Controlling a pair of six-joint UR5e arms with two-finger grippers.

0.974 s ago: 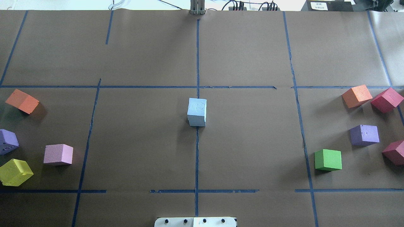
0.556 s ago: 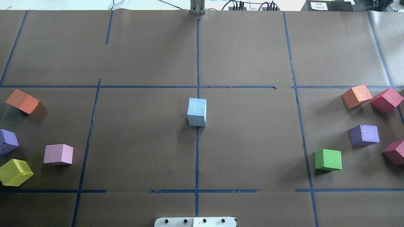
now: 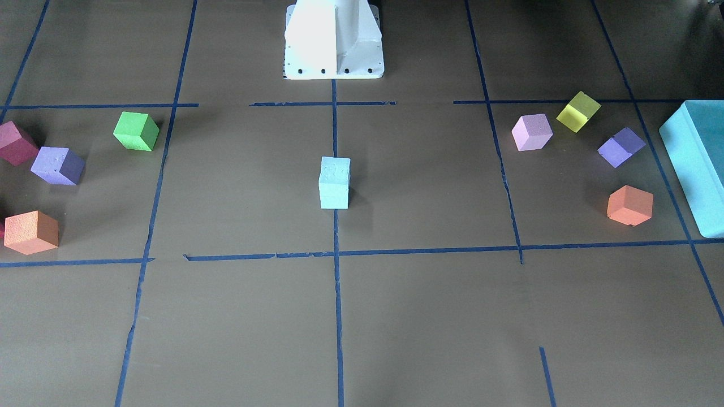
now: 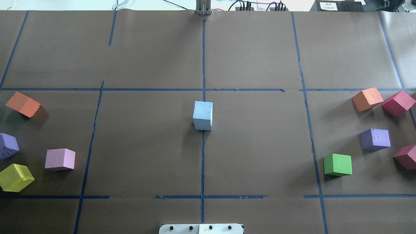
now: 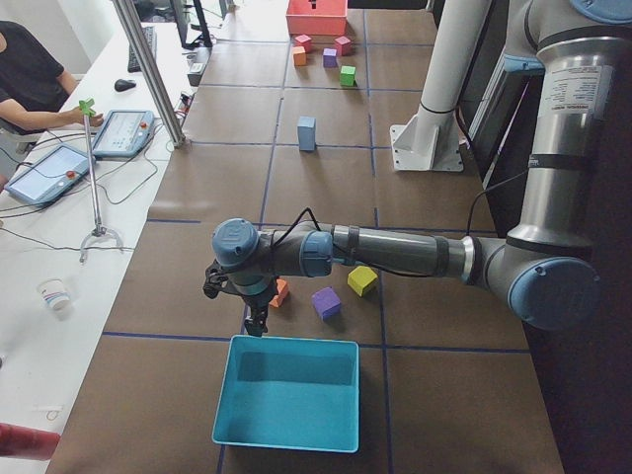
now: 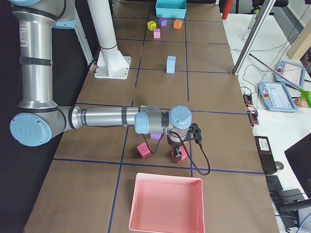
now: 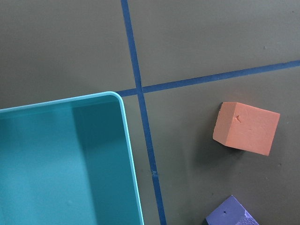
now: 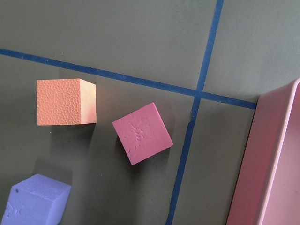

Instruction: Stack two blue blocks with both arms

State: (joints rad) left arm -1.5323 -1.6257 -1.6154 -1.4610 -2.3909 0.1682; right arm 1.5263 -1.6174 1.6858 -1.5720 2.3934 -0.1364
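Note:
The two pale blue blocks stand as one upright stack on the centre tape line, the upper block [image 4: 203, 110] on the lower one [image 4: 203, 125]. The stack also shows in the front view [image 3: 334, 182] and in both side views [image 5: 307, 133] [image 6: 170, 64]. No gripper is near it. My left gripper [image 5: 255, 321] hangs high at the table's left end, beside the teal box's rim. My right gripper [image 6: 178, 154] hangs high at the right end, over the red cubes. Both show only in the side views, so I cannot tell if they are open or shut.
A teal box [image 5: 286, 395] sits at the left end and a pink tray [image 6: 165, 204] at the right end. Orange [image 7: 246, 127], purple, pink and yellow cubes lie on the left side; orange [image 8: 65, 101], crimson [image 8: 142, 133], purple and green [image 4: 338, 164] cubes lie on the right.

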